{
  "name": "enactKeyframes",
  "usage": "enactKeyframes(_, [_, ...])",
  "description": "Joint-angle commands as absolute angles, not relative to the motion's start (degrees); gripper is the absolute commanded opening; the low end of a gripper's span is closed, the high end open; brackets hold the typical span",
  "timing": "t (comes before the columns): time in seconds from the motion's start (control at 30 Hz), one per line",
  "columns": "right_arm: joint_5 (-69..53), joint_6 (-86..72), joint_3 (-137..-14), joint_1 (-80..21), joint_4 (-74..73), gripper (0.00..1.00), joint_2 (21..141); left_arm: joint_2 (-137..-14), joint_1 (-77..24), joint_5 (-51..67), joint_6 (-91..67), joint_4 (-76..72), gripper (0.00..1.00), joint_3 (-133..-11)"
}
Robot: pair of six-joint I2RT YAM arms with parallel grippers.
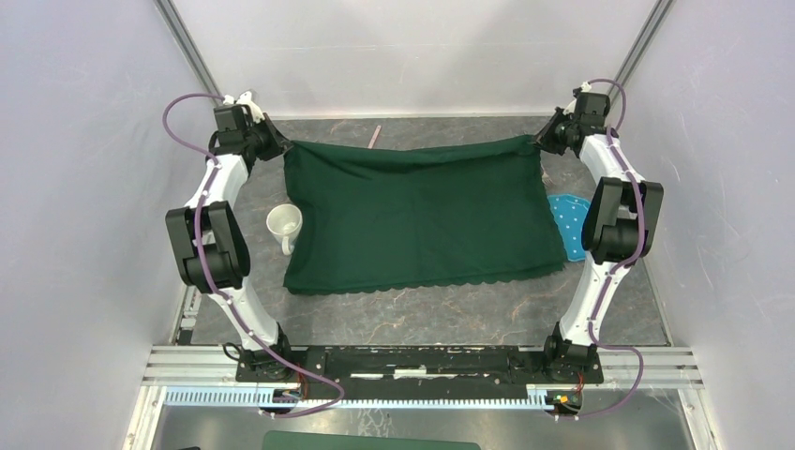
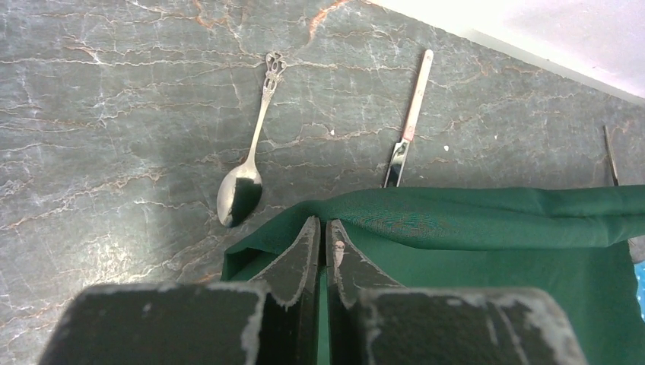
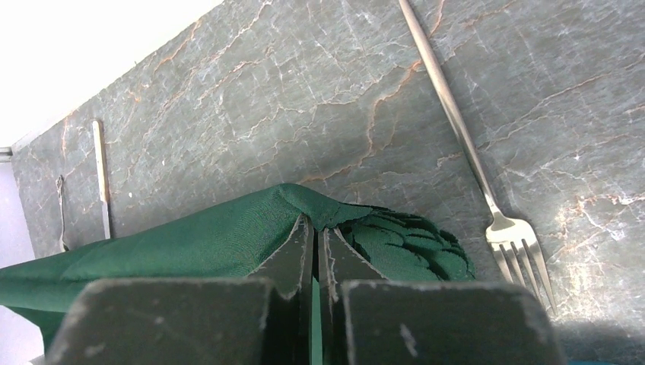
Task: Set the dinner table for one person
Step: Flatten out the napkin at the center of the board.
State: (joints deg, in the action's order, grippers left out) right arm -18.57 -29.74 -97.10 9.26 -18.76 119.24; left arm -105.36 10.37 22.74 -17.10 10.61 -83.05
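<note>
The dinner table [image 1: 450, 314], a dark-grey stone-look surface with pale and reddish veins, fills the floor of the cell between the two arms and the far wall. A dark green cloth [image 1: 412, 216] covers the middle of it. The cloth's scalloped near edge lies flat on the stone, and its far edge runs in a shallow sag between the two far corners.

Left gripper [image 2: 323, 224]: at the far left corner of the cloth. The fingers are pressed almost together, with only a narrow slit between them, and a raised fold of the cloth is pinched at their tips.

Right gripper [image 3: 314, 228]: at the far right corner of the cloth. The fingers are clenched on the cloth, which bunches into scalloped folds just right of the tips.

Other items on the stone:
- A white mug [image 1: 284, 226] is just beside the cloth's left edge, with its handle toward the near side.
- A blue white-dotted item [image 1: 574, 220] is at the cloth's right edge, partly covered by it. What it is cannot be told.
- A spoon [image 2: 242, 190] with an ornate handle lies beyond the far left corner, with its bowl close to the cloth edge.
- A knife [image 2: 409, 122] with a pale handle lies to the right of the spoon. Its blade end is hidden behind the raised cloth.
- A fork [image 3: 508, 228] lies bare on the stone just right of the far right corner.
</note>
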Motion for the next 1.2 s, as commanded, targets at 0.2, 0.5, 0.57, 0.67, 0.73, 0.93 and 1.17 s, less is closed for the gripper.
enactKeyframes(0.2, [-13.8,-29.7,-98.8,9.3,-13.2,0.0,120.5,-108.2,10.0,21.5,-16.2,7.2,0.09,-88.6])
enactKeyframes(0.5, [-12.0,-31.1,-100.0,9.3,-11.1,0.0,121.3,-109.3,9.1,20.7,-16.4,6.7,0.12,-89.7])
enactKeyframes(0.57, [-12.1,-31.1,-100.8,9.3,-10.9,0.0,121.8,-109.5,8.8,20.6,-16.3,6.7,0.12,-90.0])
enactKeyframes(0.67, [-12.4,-31.2,-101.9,9.3,-11.1,0.0,122.6,-109.9,8.7,20.6,-16.3,6.7,0.12,-90.6])
enactKeyframes(0.73, [-12.7,-31.3,-102.0,9.3,-11.1,0.0,122.8,-110.1,8.6,20.6,-16.2,6.7,0.12,-91.0])
enactKeyframes(0.93, [-13.4,-31.0,-102.1,9.3,-11.6,0.79,123.2,-111.0,8.3,20.7,-16.3,7.0,0.48,-92.0])
enactKeyframes(1.17, [-13.2,-30.6,-102.4,9.3,-11.5,0.98,122.5,-111.4,8.0,20.8,-16.4,7.9,1.0,-94.0])
